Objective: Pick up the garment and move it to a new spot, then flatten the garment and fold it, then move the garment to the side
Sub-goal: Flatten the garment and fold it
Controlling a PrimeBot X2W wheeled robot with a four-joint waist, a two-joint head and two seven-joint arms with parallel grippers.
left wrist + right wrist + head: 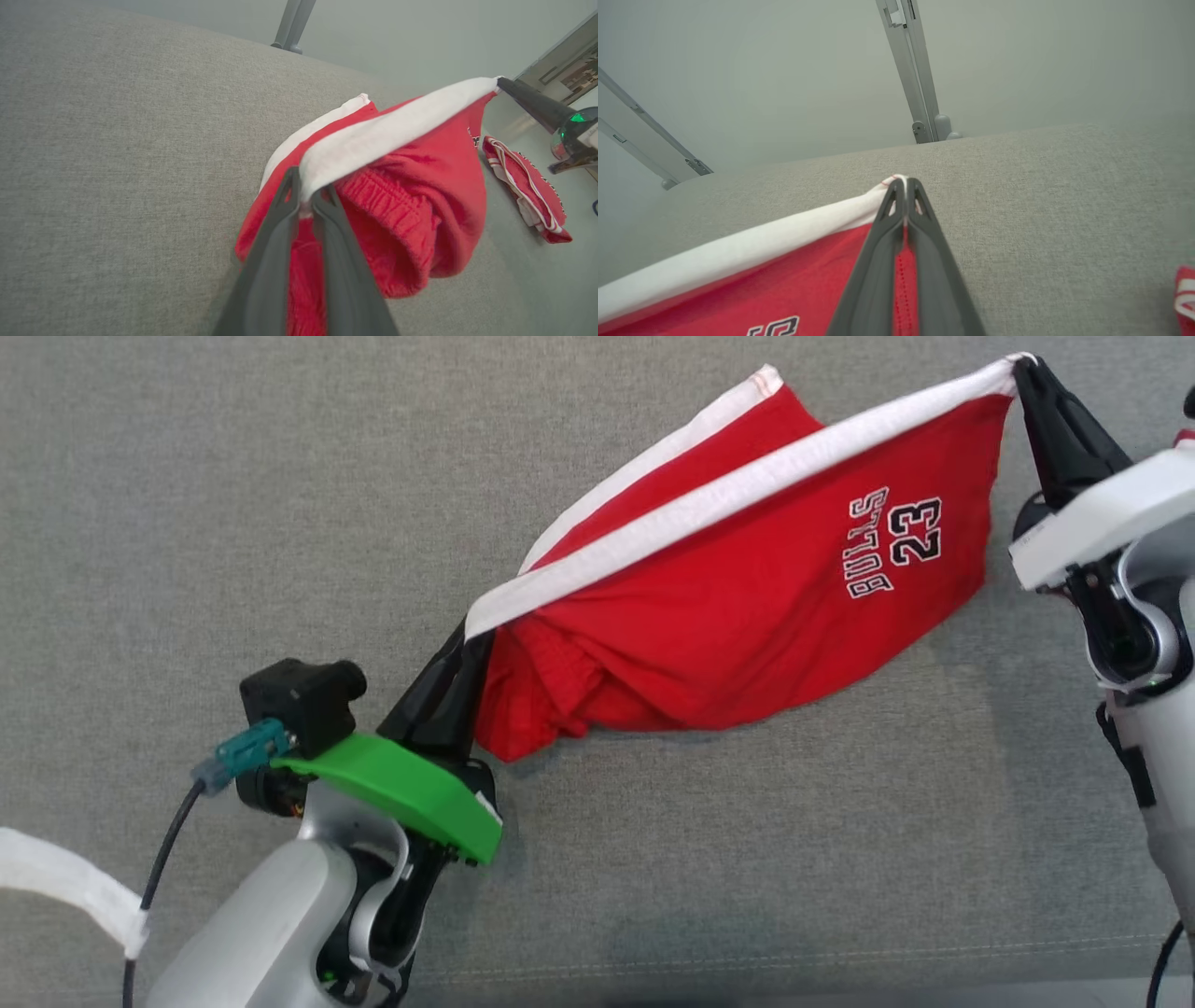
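My left tool [470, 637] and right tool [1022, 366] each pinch one end of the white band [728, 497] on the red garment [747, 616].

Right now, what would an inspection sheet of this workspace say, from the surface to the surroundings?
Surface: grey fabric surface, flat.
Job's things: red shorts, white trim, printed BULLS 23, raised and stretched between both arms.
Clutter: second red garment lying on the surface past the right arm; white strip at the near left.
End effectors: left end effector shut on one end of the trim; right end effector shut on the other.
Cables: black cable with a teal plug by the left arm.
Surroundings: grey metal post behind the surface, pale wall.
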